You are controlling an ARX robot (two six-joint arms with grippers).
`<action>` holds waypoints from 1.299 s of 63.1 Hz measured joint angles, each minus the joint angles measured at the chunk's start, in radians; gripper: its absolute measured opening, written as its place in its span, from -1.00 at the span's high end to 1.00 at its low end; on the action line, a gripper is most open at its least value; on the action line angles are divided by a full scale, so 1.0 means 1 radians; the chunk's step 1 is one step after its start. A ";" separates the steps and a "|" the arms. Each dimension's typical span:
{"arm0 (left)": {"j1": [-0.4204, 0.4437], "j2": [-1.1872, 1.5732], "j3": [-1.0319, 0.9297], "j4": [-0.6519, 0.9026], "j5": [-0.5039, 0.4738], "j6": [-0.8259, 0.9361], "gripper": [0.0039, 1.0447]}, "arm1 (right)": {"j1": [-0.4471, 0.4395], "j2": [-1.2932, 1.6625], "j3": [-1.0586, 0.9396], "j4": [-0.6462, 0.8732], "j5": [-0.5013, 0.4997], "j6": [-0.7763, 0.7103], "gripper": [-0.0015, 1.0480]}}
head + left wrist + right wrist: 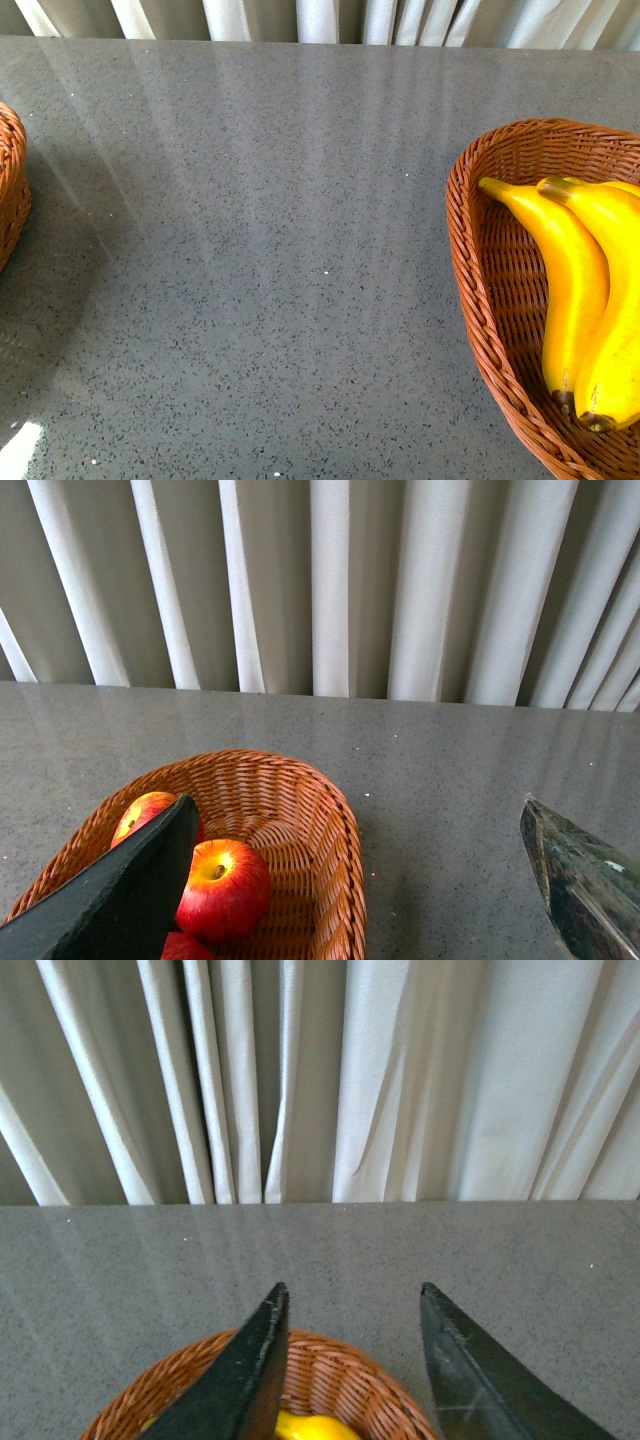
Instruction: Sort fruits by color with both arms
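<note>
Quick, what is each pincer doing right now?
Left pincer: open, holding nothing.
Right pincer: closing, holding nothing.

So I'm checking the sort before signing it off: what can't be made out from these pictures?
- Front view: the left wicker basket is cut off by the picture edge, contents unseen.
- Left wrist view: the black left gripper finger covers part of the red apples, so their count is uncertain.
- Right wrist view: only a sliver of yellow banana shows between the closing right gripper fingers.
</note>
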 joint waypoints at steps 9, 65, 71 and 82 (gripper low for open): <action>0.000 0.000 0.000 0.000 0.000 0.000 -0.83 | 0.000 -0.072 -0.063 -0.027 -0.003 0.000 0.88; 0.000 0.000 0.000 0.000 0.000 0.000 -0.83 | -0.001 -0.612 -0.196 -0.400 -0.003 -0.003 0.97; 0.000 0.000 0.000 0.000 0.000 0.000 -0.83 | -0.001 -0.649 -0.196 -0.438 -0.003 -0.003 0.97; 0.000 0.000 0.000 0.000 0.000 0.000 -0.83 | -0.001 -0.716 -0.196 -0.504 -0.003 -0.003 0.97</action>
